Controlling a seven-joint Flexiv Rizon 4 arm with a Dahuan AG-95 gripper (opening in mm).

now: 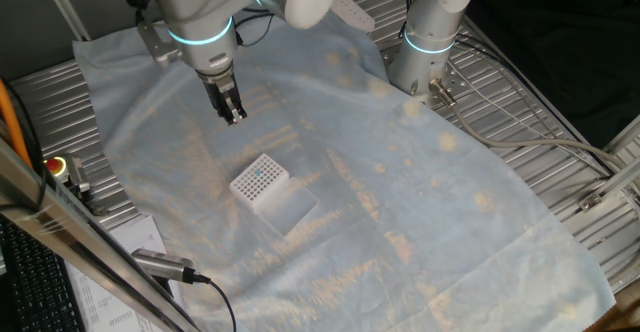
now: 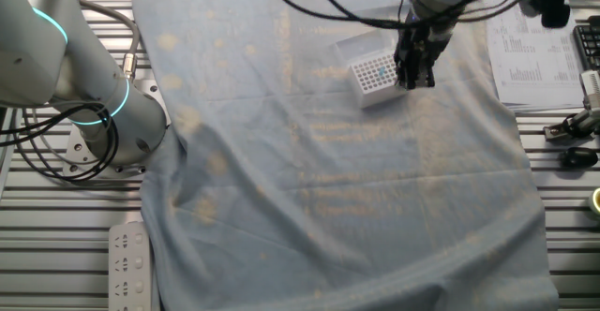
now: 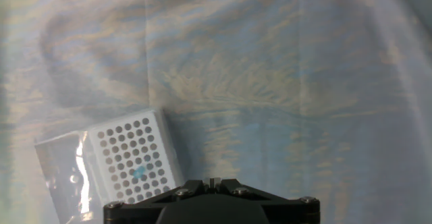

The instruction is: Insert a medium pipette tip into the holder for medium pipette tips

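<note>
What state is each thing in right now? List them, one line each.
White plastic grid-topped pipette tip holder: upright on the cloth, clear lid open beside it, most holes empty.
Small pale blue-teal pipette tip: sitting in a hole near the rack's middle.
End effector: raised above the cloth, apart from the rack; shut.
Pale blue wrinkled cloth: spread over the table, stained.

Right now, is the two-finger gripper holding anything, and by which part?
No, it holds nothing. The gripper hangs above the cloth beside the white plastic rack with a grid of dark holes; no tip shows between its fingers, and the hand view shows them shut together.
</note>
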